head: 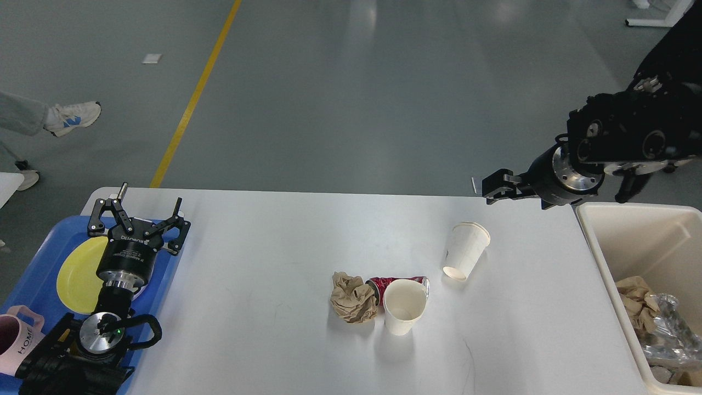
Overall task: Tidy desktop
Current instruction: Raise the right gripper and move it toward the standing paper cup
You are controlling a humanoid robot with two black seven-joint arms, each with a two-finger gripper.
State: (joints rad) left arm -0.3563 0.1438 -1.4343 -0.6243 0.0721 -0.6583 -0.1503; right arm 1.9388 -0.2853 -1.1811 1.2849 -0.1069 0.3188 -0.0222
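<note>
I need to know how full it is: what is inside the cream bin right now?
The cream bin holds crumpled brown paper and crinkled clear plastic at its near end; its far part looks bare. Whatever lies beneath these, or past the picture's edge, cannot be seen.

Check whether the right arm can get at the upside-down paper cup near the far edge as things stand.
Probably yes: the right end effector hangs above the desktop just beyond the paper cup, with nothing between them.
</note>
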